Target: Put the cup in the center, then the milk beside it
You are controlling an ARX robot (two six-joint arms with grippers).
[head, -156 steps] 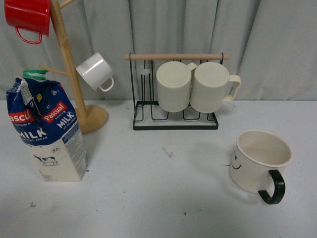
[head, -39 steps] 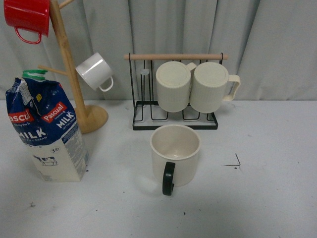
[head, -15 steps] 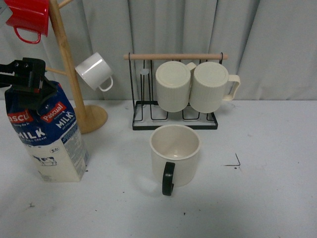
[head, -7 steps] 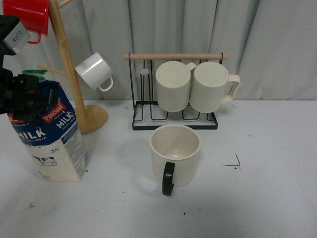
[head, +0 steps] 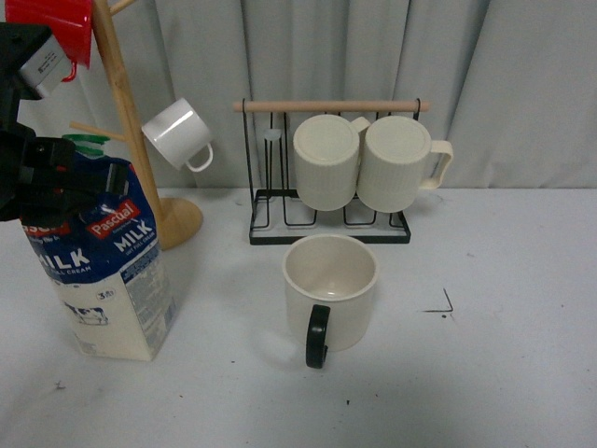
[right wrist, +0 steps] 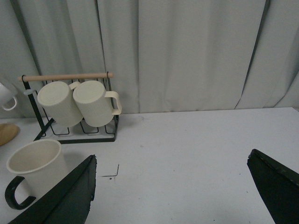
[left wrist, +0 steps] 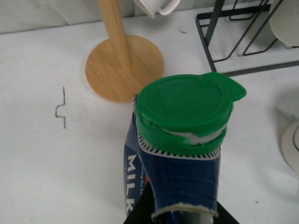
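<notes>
**Front view: cup is central, milk is the step in hand**

Nearest, on the left of the table [head: 485, 383], stands the milk carton [head: 104, 275]. The left gripper [head: 67, 179] is at its upper part, fingers apparently clamped on the folded top just below the green cap [left wrist: 186, 106]. Whether the base has cleared the table I cannot tell. A little further in, the cup [head: 330, 285] sits upright at about the middle of the table, its black handle towards the camera and well apart from the carton. So the first step looks done and the second is under way.

The right gripper [right wrist: 172, 161] has its fingers wide apart and holds nothing (only its wrist view shows it).

The next move calls for carrying the carton rightwards, keeping it upright since it is tall and held high, and setting it down just beside the cup without knocking it.

Behind are the wire rack [head: 326, 240] with two ribbed mugs [head: 326, 161], the mug tree [head: 126, 121], and the curtain [head: 522, 84].
</notes>
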